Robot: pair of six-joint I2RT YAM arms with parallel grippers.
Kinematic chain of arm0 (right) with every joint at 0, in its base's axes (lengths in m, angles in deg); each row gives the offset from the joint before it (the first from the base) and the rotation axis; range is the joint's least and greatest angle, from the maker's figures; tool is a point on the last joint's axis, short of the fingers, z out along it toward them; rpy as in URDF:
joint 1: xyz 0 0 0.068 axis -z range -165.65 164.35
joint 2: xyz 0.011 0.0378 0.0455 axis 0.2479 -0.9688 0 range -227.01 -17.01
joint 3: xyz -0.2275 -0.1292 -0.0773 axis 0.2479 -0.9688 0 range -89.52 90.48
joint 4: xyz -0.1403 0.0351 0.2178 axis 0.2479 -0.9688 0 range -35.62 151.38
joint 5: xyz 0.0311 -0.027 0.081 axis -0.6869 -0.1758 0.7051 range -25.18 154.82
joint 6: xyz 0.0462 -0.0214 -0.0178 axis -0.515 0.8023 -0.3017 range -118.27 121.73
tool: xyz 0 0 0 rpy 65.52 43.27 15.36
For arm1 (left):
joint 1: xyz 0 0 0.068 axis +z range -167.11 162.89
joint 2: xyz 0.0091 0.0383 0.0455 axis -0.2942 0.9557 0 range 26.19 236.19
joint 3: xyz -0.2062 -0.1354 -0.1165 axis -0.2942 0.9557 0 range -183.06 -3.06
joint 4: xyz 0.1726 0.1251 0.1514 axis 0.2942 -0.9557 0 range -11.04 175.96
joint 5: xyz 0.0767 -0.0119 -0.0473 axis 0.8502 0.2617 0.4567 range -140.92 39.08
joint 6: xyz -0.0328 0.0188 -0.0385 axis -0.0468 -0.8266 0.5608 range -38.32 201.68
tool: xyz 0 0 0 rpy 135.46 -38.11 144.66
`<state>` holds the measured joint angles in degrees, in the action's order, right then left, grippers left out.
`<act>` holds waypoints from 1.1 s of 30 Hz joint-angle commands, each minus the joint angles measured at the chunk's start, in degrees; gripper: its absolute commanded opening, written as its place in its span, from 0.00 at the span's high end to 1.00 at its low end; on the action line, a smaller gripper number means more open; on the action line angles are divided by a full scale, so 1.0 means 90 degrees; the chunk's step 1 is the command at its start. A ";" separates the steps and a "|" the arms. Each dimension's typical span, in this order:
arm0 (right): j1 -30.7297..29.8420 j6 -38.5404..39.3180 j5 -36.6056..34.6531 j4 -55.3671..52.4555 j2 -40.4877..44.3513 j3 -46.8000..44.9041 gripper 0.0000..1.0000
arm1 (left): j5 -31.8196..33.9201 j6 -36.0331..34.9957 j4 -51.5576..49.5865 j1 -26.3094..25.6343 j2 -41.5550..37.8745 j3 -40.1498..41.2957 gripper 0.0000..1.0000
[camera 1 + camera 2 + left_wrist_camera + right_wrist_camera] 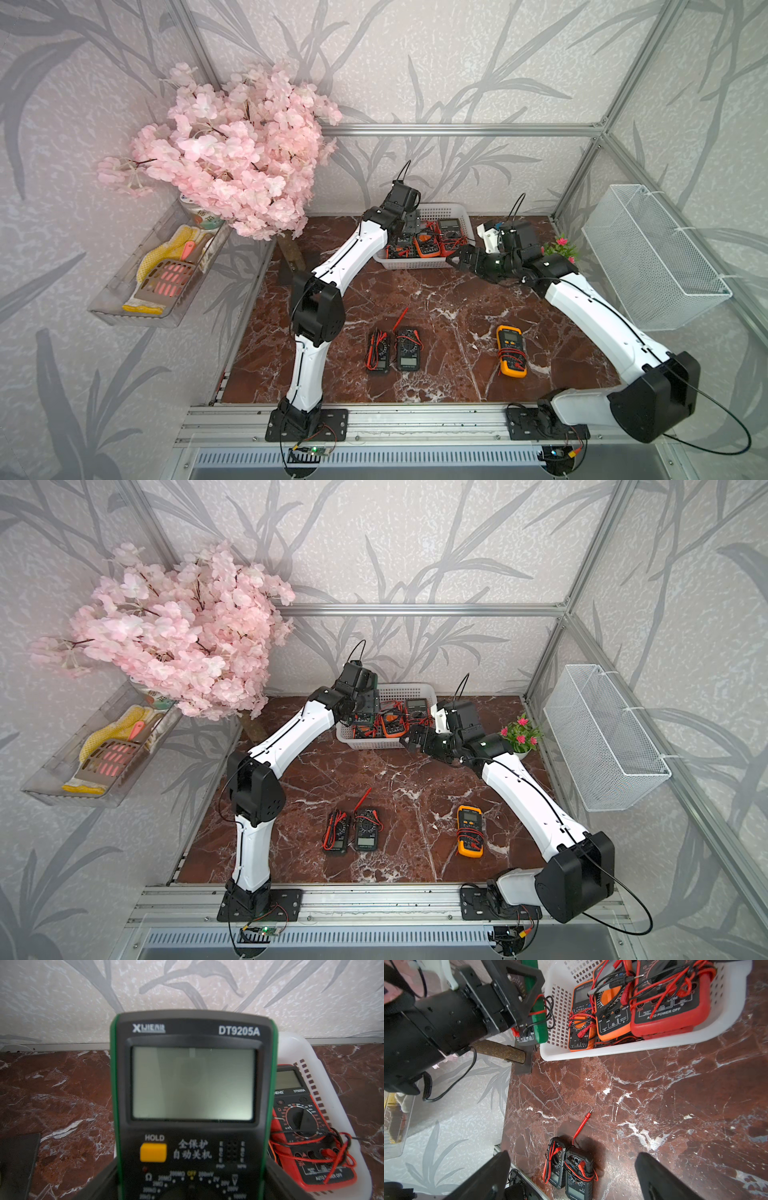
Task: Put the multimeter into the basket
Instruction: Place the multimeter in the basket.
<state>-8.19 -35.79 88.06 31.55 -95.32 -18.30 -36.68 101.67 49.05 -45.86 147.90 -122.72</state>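
In both top views the left gripper (409, 226) grasps the green multimeter (369, 706) at the basket (446, 206) end nearest that arm. Several meters lie inside the basket; two black multimeters (409, 351) and a yellow multimeter (511, 351) wait well in front of it. The right gripper (455, 259) gapes empty beside its front rim.

Left wrist: the multimeter's long axis lies across the gripper's reach, display end up.

Right wrist: its jack end hangs lowest by the basket's end wall; whether it is inside the rim, I cannot tell.

Two arms, glossy white shells (598, 320) along the links, matte black joint housings (318, 309), thin black cable (515, 204) looping just behind the right gripper (455, 261), black angular fingers (660, 1178)
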 commanded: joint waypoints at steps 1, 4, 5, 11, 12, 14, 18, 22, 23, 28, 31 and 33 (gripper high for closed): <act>0.0024 0.0147 0.0123 -0.0017 -0.0039 0.0131 0.01 | 0.0288 -0.0033 -0.0330 0.0069 0.0377 -0.0676 0.52; 0.0015 0.0206 0.0075 -0.0055 -0.0050 0.0076 0.01 | 0.0359 -0.0033 -0.0687 0.0106 0.0837 -0.1287 0.52; 0.0015 0.0220 0.0038 -0.0059 -0.0050 0.0045 0.01 | 0.0398 -0.0025 -0.0786 0.0107 0.0977 -0.1460 0.51; 0.0005 0.0161 -0.0101 0.0054 -0.0001 -0.0196 0.01 | 0.0358 0.0149 -0.1075 0.0222 0.1535 -0.1890 0.50; 0.0010 0.0154 -0.0125 0.0062 -0.0001 -0.0208 0.01 | 0.0326 0.0180 -0.1084 0.0249 0.1582 -0.1890 0.50; -0.0004 0.0071 -0.0216 0.0131 0.0018 -0.0280 0.01 | 0.0277 0.0219 -0.1103 0.0275 0.1651 -0.1898 0.49; -0.0063 -0.0073 -0.0341 0.0304 -0.0007 -0.0377 0.01 | 0.0183 0.0302 -0.1132 0.0318 0.1771 -0.1900 0.45; -0.0140 -0.0024 -0.0373 0.0258 -0.0079 -0.0362 0.01 | 0.0065 0.0406 -0.1172 0.0318 0.1849 -0.1890 0.32; -0.0147 -0.0017 -0.0385 0.0249 -0.0079 -0.0355 0.01 | 0.0049 0.0423 -0.1191 0.0320 0.1871 -0.1891 0.27; -0.0151 0.0037 -0.0398 0.0220 -0.0088 -0.0383 0.01 | -0.0099 0.0467 -0.1211 0.0344 0.1998 -0.1938 0.13; -0.0149 0.0096 -0.0385 0.0209 -0.0096 -0.0377 0.01 | -0.0157 0.0482 -0.1245 0.0358 0.2079 -0.2027 0.09; -0.0150 0.0135 -0.0365 0.0237 -0.0074 -0.0410 0.01 | -0.0193 0.0490 -0.1304 0.0368 0.2145 -0.2121 0.07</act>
<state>-9.33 -35.68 85.26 32.86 -95.73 -21.49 -37.75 105.43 37.64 -42.85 166.37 -138.78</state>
